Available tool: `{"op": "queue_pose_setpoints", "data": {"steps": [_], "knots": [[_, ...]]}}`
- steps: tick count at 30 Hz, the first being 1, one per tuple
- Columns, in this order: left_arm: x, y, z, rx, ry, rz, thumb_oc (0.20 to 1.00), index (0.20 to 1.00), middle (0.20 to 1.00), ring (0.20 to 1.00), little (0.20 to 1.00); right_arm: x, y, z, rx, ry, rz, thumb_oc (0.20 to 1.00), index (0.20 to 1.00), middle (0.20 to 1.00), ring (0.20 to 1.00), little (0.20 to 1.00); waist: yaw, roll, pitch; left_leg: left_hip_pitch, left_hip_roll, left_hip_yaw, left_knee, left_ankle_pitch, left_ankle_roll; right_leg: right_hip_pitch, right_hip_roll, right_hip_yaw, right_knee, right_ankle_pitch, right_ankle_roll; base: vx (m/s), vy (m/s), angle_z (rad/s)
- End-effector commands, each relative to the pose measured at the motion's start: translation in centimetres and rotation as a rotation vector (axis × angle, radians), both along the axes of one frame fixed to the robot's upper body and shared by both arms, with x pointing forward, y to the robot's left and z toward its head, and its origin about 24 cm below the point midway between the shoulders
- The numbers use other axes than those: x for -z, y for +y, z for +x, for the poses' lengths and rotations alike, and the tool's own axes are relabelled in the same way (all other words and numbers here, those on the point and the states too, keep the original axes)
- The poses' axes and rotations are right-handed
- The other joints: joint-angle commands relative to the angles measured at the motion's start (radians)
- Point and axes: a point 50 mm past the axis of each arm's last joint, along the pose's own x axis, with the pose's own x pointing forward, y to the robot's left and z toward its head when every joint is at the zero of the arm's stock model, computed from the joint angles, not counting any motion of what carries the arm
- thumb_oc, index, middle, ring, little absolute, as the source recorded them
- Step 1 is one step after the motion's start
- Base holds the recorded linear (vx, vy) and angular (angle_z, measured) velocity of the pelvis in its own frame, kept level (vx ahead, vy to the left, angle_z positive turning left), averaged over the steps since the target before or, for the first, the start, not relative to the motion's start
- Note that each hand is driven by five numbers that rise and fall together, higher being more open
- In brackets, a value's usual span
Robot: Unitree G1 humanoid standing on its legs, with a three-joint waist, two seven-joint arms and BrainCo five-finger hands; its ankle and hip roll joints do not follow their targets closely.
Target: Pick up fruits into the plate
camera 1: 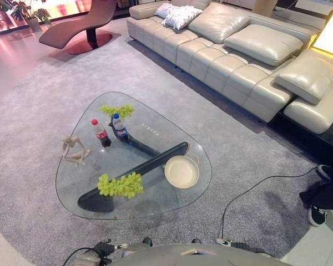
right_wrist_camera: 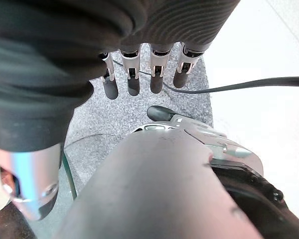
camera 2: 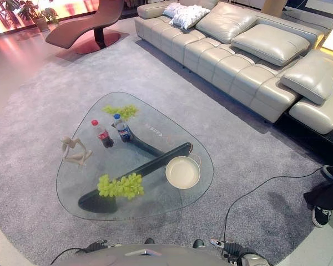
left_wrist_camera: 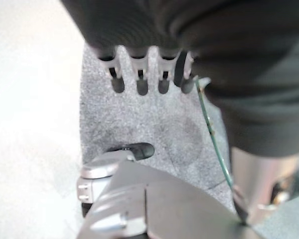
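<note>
On the glass coffee table (camera 1: pixel 155 133) lie two bunches of green grapes: one near the front edge (camera 1: pixel 120 185), one at the far side (camera 1: pixel 117 110). A round cream plate (camera 1: pixel 181 172) stands empty to the right of the near bunch. My left hand (left_wrist_camera: pixel 141 82) hangs low beside me over the grey carpet, fingers straight, thumb apart, holding nothing. My right hand (right_wrist_camera: pixel 133 79) hangs the same way on the other side, fingers straight and empty. Both hands are well short of the table.
A red-capped cola bottle (camera 1: pixel 101 133) and a blue-capped bottle (camera 1: pixel 119 127) stand near the far grapes. A wooden figure (camera 1: pixel 74 149) sits at the table's left. A beige sofa (camera 1: pixel 238 50) lies beyond. A person's shoe (camera 1: pixel 317 215) shows at the right.
</note>
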Motion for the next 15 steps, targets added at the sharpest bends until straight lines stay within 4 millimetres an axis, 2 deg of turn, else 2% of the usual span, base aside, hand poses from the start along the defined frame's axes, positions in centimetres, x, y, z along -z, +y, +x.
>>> {"op": "queue_pose_setpoints", "data": {"steps": [1, 6, 9, 12, 14, 15], "knots": [[-0.1, -0.2, 1.1, 0.055, -0.009, 0.041, 1.0, 1.0, 1.0, 1.0, 1.0, -0.3, 0.2, 2.1, -0.019, -0.045, -0.008, 1.0, 1.0, 1.0, 1.0, 1.0, 0.001, -0.032, 0.038, 0.029, -0.066, 0.067, 0.007, -0.122, 0.042, 0.018, -0.017, 0.084, 0.035, -0.06, 0.044, 0.0, 0.0, 0.0], [-0.1, 0.4, 0.9, -0.018, -0.002, 0.099, 1.0, 1.0, 1.0, 1.0, 1.0, -0.3, 0.1, 2.3, -0.02, -0.046, -0.01, 1.0, 1.0, 1.0, 1.0, 1.0, 0.0, -0.031, 0.041, 0.027, -0.067, 0.068, 0.007, -0.12, 0.043, 0.016, -0.017, 0.086, 0.038, -0.061, 0.043, 0.0, 0.0, 0.0], [-0.2, 0.6, 1.2, 0.049, -0.01, 0.141, 1.0, 1.0, 1.0, 1.0, 1.0, -0.3, 0.0, 2.2, -0.028, -0.042, -0.011, 1.0, 1.0, 1.0, 1.0, 1.0, -0.002, -0.032, 0.044, 0.03, -0.067, 0.068, 0.007, -0.121, 0.043, 0.016, -0.016, 0.089, 0.038, -0.06, 0.043, 0.01, 0.006, 0.0], [-0.7, 0.9, 2.6, 0.157, -0.07, 0.222, 1.0, 1.0, 1.0, 1.0, 1.0, -0.5, -0.3, 2.5, -0.042, -0.04, -0.018, 1.0, 1.0, 1.0, 1.0, 1.0, -0.008, -0.028, 0.047, 0.027, -0.063, 0.075, 0.007, -0.118, 0.041, 0.011, -0.016, 0.092, 0.04, -0.06, 0.043, 0.0, 0.012, 0.0], [-1.6, 1.2, 5.0, 0.25, -0.159, 0.297, 1.0, 1.0, 1.0, 1.0, 1.0, -0.8, -0.9, 3.2, -0.055, -0.043, -0.03, 1.0, 1.0, 1.0, 1.0, 1.0, -0.016, -0.02, 0.056, 0.021, -0.06, 0.08, 0.007, -0.114, 0.039, 0.0, -0.016, 0.096, 0.043, -0.059, 0.044, -0.01, 0.046, -0.03], [-1.6, 1.2, 5.0, 0.25, -0.159, 0.297, 1.0, 1.0, 1.0, 1.0, 1.0, -0.8, -0.9, 3.2, -0.055, -0.043, -0.03, 1.0, 1.0, 1.0, 1.0, 1.0, -0.016, -0.02, 0.056, 0.021, -0.06, 0.08, 0.007, -0.114, 0.039, 0.0, -0.016, 0.096, 0.043, -0.059, 0.044, 0.0, 0.028, -0.09]]}}
